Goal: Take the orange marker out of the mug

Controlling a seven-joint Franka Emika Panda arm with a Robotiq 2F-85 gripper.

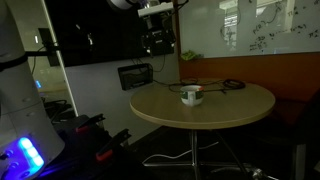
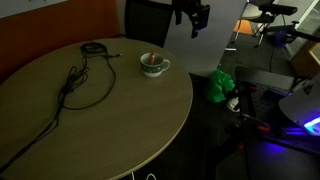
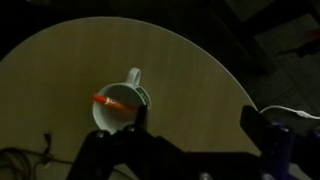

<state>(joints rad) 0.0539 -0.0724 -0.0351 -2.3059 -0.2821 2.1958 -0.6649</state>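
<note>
Orange marker (image 3: 113,100): inside the mug (image 3: 126,90), lying slanted across its mouth. In the wrist view one end pokes out over the rim on the left. It is hard to make out in one exterior view but shows in the other.
Mug: upright on the counter (image 3: 90,50), near the rounded edge, and seen from straight above in the wrist view. It shows in both exterior views (image 1: 191,96) (image 2: 154,72) as a small pale cup, alone on its part of the tabletop.
Jaws: spread apart and pinching nothing. In the wrist view they are dark shapes at the bottom of the picture, with open space between them. They hang high over the counter, well apart from the mug and touching neither it nor the marker.
Counter: round and tan, seen in both exterior views (image 1: 160,110) (image 2: 110,125).
Black cable (image 2: 80,82): lies in loose loops on the counter, well apart from the mug; it also shows in an exterior view (image 1: 228,85) beyond the mug.
Green object (image 2: 219,86): low down beside the counter, off its edge; I cannot tell what it is.
Blue light (image 1: 25,153): glows on the robot's base.
</note>
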